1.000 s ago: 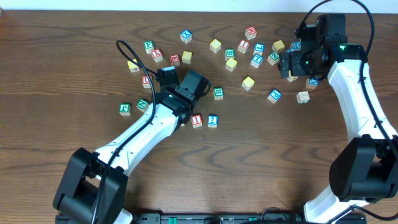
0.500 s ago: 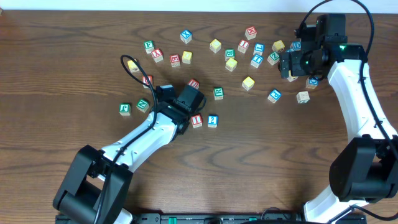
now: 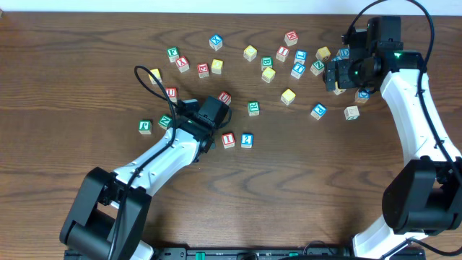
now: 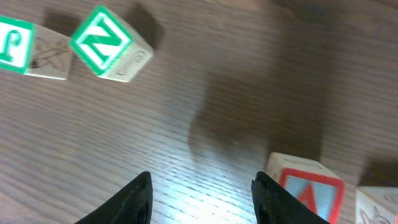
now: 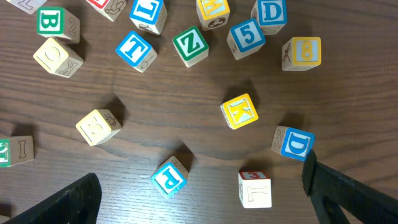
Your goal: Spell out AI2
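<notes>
I block left of 2 block, A block left of I block

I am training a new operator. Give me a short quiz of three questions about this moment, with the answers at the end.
1. True or false: the red I block and the blue 2 block sit side by side, the I to the left in the overhead view.
2. What lies between the fingers of the left gripper? A) the red A block B) the blue 2 block C) only bare table
3. In the right wrist view, which letter is on the yellow block nearest the picture's middle?
Key: 1 true. 2 C: the red A block lies outside the fingers. 3 K.
</notes>
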Available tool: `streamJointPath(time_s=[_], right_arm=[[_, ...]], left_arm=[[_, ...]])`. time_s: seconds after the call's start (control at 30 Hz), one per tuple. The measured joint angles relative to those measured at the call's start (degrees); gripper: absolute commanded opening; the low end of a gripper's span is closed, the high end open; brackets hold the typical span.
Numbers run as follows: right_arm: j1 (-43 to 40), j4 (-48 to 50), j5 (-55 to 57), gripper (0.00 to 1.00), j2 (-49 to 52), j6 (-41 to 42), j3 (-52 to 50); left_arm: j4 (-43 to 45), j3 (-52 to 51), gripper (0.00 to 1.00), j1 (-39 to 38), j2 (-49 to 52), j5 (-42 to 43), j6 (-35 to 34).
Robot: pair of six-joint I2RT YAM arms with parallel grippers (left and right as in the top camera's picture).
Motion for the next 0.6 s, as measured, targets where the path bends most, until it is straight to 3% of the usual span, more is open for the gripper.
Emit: streamJointPath(time_s=[0.6], right_arm=[[0.0,-0.3,0.0,0.99,0.0,0.0,0.0]], left_arm=[[0.9,-0.6,0.5,0.4,-0.3,4.5,2.8]])
